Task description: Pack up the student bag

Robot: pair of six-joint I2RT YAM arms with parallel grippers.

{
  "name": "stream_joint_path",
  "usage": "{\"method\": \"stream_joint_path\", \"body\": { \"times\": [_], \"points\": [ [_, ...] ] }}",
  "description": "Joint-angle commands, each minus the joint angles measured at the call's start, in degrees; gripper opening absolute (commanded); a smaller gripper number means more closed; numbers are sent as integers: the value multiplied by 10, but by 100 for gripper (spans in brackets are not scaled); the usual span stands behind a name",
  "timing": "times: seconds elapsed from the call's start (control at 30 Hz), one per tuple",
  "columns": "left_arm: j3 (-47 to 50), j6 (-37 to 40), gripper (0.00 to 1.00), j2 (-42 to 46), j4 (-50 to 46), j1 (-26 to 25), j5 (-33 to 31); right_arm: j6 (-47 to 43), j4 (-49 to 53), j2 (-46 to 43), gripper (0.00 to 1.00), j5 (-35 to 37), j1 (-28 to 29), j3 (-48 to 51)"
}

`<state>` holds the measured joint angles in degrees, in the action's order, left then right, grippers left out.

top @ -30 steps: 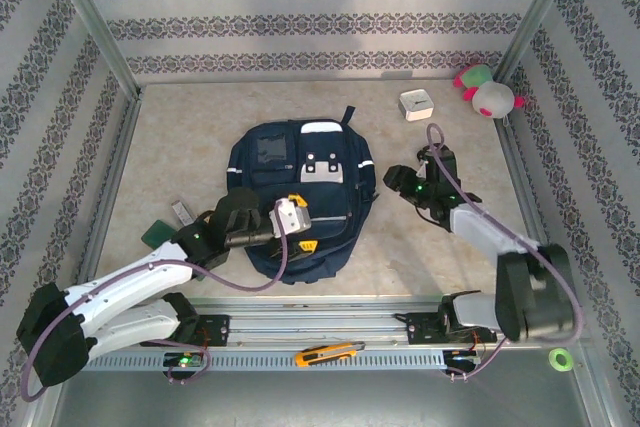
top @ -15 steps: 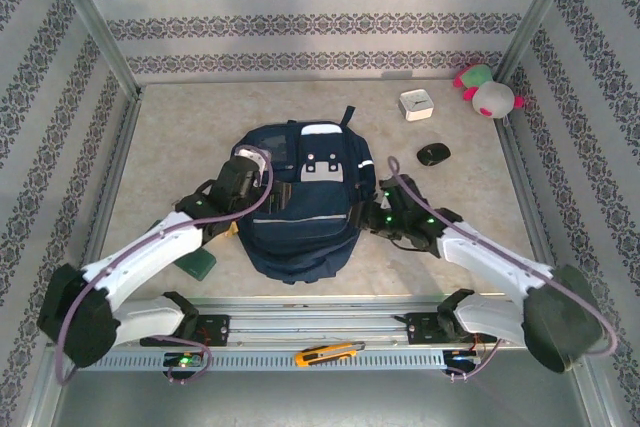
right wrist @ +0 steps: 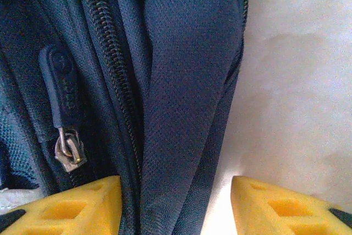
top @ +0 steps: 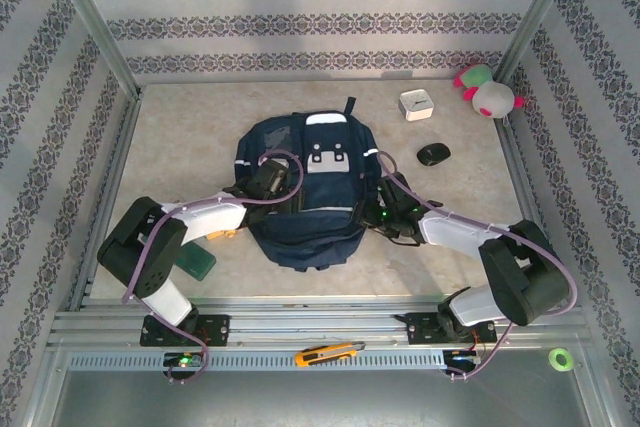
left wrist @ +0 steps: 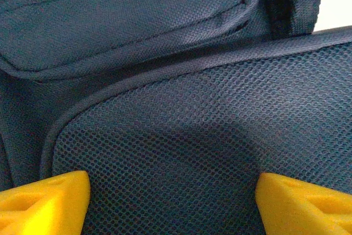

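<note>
The student bag (top: 310, 197) lies flat at the middle of the counter (top: 190, 127), top toward 12 o'clock. My left gripper (left wrist: 170, 191) is at its 9 o'clock side, spread wide over blue mesh (left wrist: 192, 119), holding nothing. My right gripper (right wrist: 176, 191), at the bag's 4 o'clock edge, stands apart astride a fabric fold (right wrist: 187, 81) beside a zipper (right wrist: 104, 53), not pinching it.

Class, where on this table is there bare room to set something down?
Bare: the far part of the table between the student bag and the left wall, and the strip behind the bag. Crowded: the far-right corner with white box, plush toy and mouse; the bag's flanks, at the left gripper and right gripper.
</note>
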<state>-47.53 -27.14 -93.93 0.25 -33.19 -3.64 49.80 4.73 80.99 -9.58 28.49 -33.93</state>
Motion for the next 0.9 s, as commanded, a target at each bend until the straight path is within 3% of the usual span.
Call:
{"method": "stream_joint_path", "body": {
  "times": [0.0,0.13,0.2,0.33,0.47,0.6,0.7,0.87],
  "points": [
    [24,-27,79,-15,2,-42,28,-2,20,-24,53,18,33,26],
    [56,-26,82,35,-10,-57,-4,17,37,-73,54,15,77,51],
    [52,20,85,84,-27,-62,-25,9,69,-113,56,14,75,47],
    [34,179,88,191,-15,-69,-40,-45,156,-219,59,17,48,12],
    [34,350,87,238,9,-81,59,-98,215,-301,62,-27,-23,-22],
    [29,517,87,216,-28,-116,156,-151,230,-342,62,-79,-88,-40],
    [15,616,89,165,-55,-148,152,-196,232,-359,62,-82,-97,-46],
    [-4,681,92,95,-14,-150,114,-215,229,-366,62,-75,-99,-38]
  ]
}}
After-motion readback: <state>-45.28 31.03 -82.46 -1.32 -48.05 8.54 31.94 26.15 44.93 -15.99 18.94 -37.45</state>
